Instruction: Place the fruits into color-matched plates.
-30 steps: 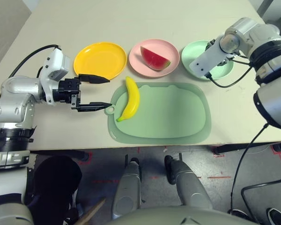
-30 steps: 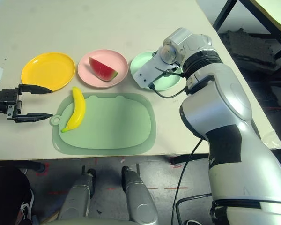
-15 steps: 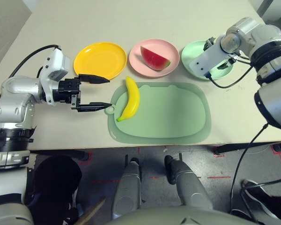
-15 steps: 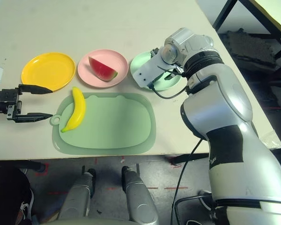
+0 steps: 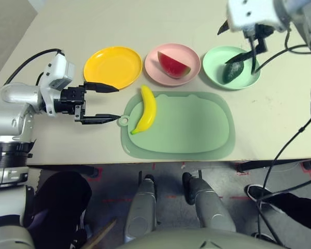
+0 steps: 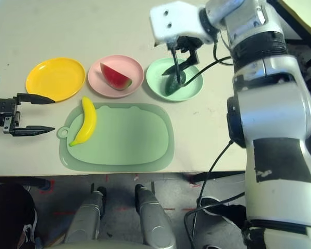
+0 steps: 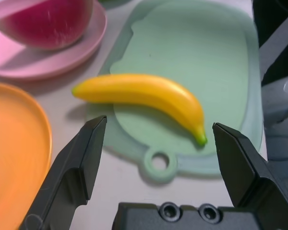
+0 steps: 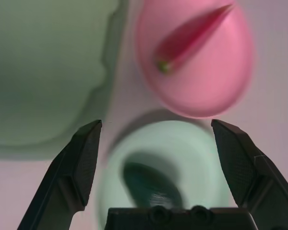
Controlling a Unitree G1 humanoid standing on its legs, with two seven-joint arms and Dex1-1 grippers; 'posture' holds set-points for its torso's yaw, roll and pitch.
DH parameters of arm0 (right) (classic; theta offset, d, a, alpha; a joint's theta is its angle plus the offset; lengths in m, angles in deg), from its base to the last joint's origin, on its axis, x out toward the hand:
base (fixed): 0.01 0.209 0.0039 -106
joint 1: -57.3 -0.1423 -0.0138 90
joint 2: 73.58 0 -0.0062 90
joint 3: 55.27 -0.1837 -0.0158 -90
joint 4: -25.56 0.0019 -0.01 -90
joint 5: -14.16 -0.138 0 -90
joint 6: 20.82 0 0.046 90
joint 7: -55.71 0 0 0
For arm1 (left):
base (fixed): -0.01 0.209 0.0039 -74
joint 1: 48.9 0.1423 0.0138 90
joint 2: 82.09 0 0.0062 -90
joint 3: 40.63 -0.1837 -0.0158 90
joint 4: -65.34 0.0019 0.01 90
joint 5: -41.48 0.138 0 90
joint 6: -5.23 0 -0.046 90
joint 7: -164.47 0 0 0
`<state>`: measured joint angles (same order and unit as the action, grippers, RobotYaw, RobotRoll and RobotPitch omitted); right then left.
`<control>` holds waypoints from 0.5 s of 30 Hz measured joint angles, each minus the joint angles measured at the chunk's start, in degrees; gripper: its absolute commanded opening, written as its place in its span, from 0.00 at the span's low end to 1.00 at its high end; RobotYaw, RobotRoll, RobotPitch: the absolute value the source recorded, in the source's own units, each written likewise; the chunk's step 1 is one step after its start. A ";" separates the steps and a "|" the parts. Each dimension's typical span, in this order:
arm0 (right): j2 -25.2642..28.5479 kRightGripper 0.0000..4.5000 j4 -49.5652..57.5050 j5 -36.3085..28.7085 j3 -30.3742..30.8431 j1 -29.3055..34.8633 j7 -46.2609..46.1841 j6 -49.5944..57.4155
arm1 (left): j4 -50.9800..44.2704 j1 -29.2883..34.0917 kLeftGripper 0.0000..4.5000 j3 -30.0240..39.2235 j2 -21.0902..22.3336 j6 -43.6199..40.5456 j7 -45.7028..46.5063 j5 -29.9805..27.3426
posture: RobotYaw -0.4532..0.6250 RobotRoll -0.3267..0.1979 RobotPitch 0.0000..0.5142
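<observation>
The yellow banana [image 5: 145, 109] lies on the left part of the pale green cutting mat [image 5: 192, 124]. My left gripper [image 5: 119, 102] is open just left of the mat's handle loop, level with the banana [image 7: 144, 93] and apart from it. The yellow plate [image 5: 113, 67] holds nothing. On the pink plate [image 5: 189, 54] rests the red watermelon wedge [image 5: 172, 63]. The dark green avocado [image 5: 232, 71] lies in the mint green plate [image 5: 212, 59]. My right gripper [image 8: 156, 123] hangs open well above that plate, nothing between its fingers.
The three plates stand in a row behind the mat. The mat's right part is bare. A black cable [image 5: 269, 52] from my right arm hangs over the green plate's right side. Bare table stretches behind the plates.
My right arm has lifted from low over the green plate to high above it, and the avocado now shows in the plate. The left arm has stayed put.
</observation>
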<state>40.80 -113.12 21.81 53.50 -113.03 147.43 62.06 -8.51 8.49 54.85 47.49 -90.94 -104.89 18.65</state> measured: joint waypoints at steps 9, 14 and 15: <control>-2.37 0.99 39.46 -22.69 -15.05 23.09 -9.93 41.15 | 0.51 -1.50 1.00 -0.55 1.02 2.13 -1.71 1.54 | 0.41 0.62 0.62; -10.87 0.99 54.15 -30.75 -20.73 39.76 -22.47 47.97 | 0.84 -2.96 1.00 -1.22 1.10 3.44 -1.97 2.43 | 0.42 0.62 0.61; -10.93 0.99 55.95 -31.04 -21.60 42.55 -23.73 46.09 | 1.57 -4.18 1.00 -1.77 0.87 4.19 -2.02 2.71 | 0.43 0.62 0.61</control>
<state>29.86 -57.17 -9.23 31.90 -70.49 123.70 108.16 -6.95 4.31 53.08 48.36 -86.75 -106.91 21.36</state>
